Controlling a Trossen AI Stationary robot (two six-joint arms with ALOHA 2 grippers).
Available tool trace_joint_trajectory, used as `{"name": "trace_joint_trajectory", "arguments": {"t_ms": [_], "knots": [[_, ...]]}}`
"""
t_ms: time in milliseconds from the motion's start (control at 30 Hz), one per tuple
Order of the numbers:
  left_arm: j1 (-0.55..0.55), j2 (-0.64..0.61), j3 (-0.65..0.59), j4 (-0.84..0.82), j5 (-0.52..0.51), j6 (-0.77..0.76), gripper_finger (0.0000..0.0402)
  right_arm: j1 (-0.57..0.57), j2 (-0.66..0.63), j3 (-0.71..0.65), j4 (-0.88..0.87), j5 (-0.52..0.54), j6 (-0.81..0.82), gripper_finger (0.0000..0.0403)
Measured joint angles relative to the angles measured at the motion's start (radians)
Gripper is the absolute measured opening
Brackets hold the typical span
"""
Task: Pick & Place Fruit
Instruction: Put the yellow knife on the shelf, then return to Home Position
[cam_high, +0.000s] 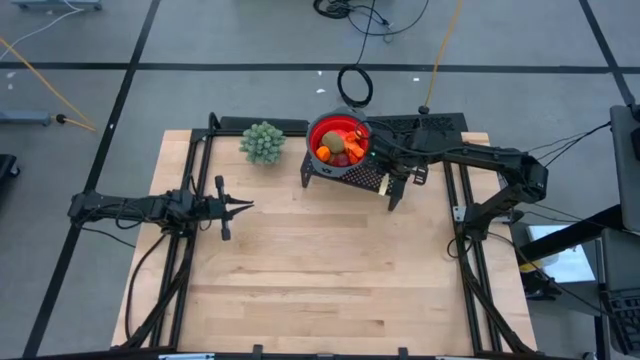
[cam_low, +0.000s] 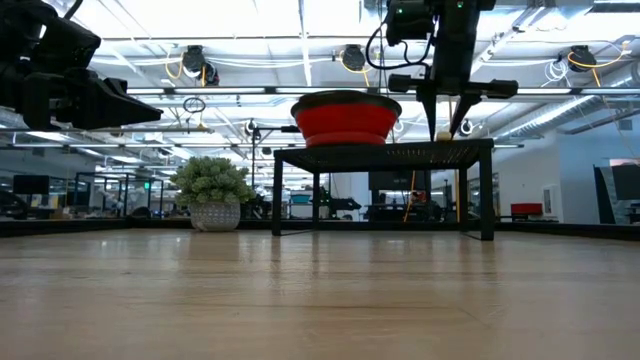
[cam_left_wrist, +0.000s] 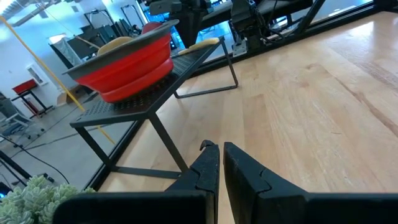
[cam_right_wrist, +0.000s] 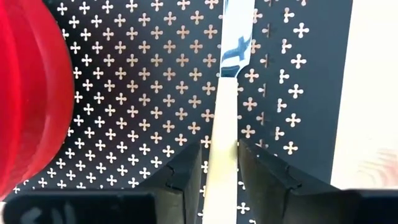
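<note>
Your right claw (cam_right_wrist: 219, 163) straddles the knife (cam_right_wrist: 225, 118) handle on the perforated stand (cam_right_wrist: 143, 81), fingers slightly apart. The fruit (cam_high: 338, 148) sits in the red bowl (cam_high: 322, 130): likely light, hard, slippery; pinch across middles. The left claw (cam_left_wrist: 219, 167) waits closed over the surface (cam_high: 330, 270).

- Left arm (cam_high: 140, 208): dark, slim, built of jointed segments, black cables looping off it toward six o'clock.
- Left gripper (cam_high: 238, 207): two thin black fingers (cam_left_wrist: 208, 168) tapering to points, each with angular, stepped inner faces up close.
- Right arm (cam_high: 480, 165): same matte black build, a chunky elbow block at its three o'clock end, thin cables trailing off beside it.
- Right gripper (cam_right_wrist: 221, 165): dark fingers (cam_right_wrist: 186, 171), squared tips, flat bevelled inner edges.
</note>
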Motion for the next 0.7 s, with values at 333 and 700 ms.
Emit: {"name": "trace_joint_trajectory", "arguments": {"t_ms": [333,700], "knots": [[0.0,0.0,0.0,0.0,0.0,-0.001,0.0026,0.0,-0.026,0.0,0.017,0.028,-0.047,0.0086],[0.0,0.0,0.0,0.003,0.001,-0.033,0.0026,0.015,-0.111,0.0,0.027,0.087,-0.156,0.0047]]}}
